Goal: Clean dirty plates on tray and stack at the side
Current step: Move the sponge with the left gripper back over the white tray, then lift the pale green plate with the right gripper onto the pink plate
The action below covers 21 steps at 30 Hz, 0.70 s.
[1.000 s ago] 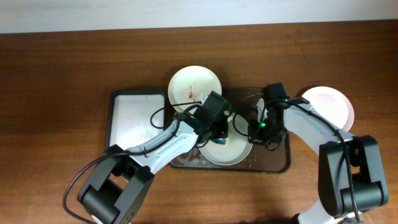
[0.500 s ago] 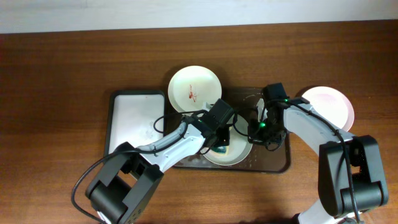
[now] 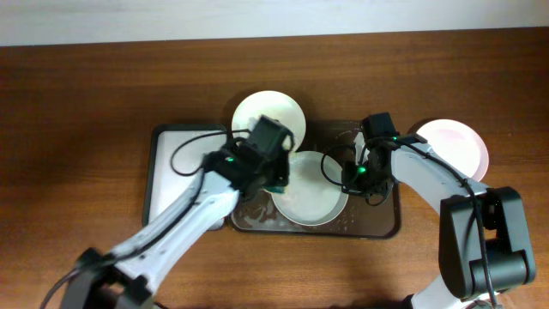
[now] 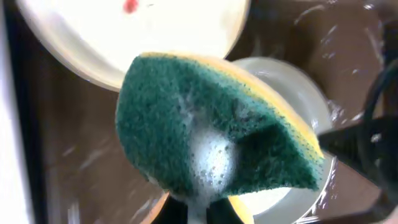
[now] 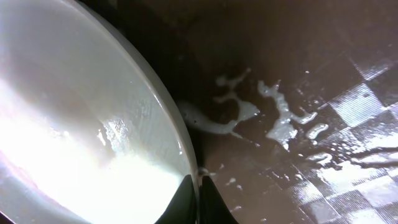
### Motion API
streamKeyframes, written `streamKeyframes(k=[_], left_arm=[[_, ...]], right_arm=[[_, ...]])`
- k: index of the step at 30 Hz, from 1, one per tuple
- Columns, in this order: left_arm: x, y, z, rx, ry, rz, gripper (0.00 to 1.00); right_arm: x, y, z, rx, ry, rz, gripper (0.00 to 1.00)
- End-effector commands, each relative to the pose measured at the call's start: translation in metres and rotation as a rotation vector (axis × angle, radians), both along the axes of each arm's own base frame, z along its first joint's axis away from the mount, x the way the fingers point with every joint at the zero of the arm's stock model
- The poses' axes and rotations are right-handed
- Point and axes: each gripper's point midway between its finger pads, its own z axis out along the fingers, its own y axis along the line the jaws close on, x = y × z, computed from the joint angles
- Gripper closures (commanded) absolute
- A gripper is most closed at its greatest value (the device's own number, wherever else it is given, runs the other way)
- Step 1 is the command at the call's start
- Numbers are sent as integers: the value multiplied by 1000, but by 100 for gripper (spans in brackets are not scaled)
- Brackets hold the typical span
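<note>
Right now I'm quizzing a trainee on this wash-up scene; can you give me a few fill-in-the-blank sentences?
The left gripper is shut on a soapy green and yellow ____. The right gripper pinches the pale plate on the dark tray by its ____. The white plate at the tray's far edge shows a ____ stain.
Missing words: sponge; rim; red.
</note>
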Motion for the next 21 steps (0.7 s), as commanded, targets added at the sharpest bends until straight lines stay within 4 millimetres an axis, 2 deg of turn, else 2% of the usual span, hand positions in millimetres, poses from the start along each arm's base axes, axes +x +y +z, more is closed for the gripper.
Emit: streamKeyframes(k=[1, 2, 4, 7, 13, 17, 21], left_arm=[[0, 42, 2, 47, 45, 63, 100], [1, 59, -1, 62, 73, 106, 100], [2, 78, -3, 70, 100, 141, 100], [9, 93, -3, 26, 114, 75, 100], [21, 148, -14, 57, 120, 123, 100], [21, 164, -30, 63, 166, 167, 100], [20, 170, -50, 76, 222, 182, 100]], right_arm=[[22, -16, 24, -103, -77, -10, 96], [26, -20, 34, -130, -98, -14, 96], [30, -24, 48, -156, -127, -20, 96], [39, -33, 76, -200, -208, -34, 96], [40, -64, 128, -361, -370, -82, 96], [40, -87, 160, -552, -482, -111, 96], [38, -95, 188, -750, -575, -111, 96]])
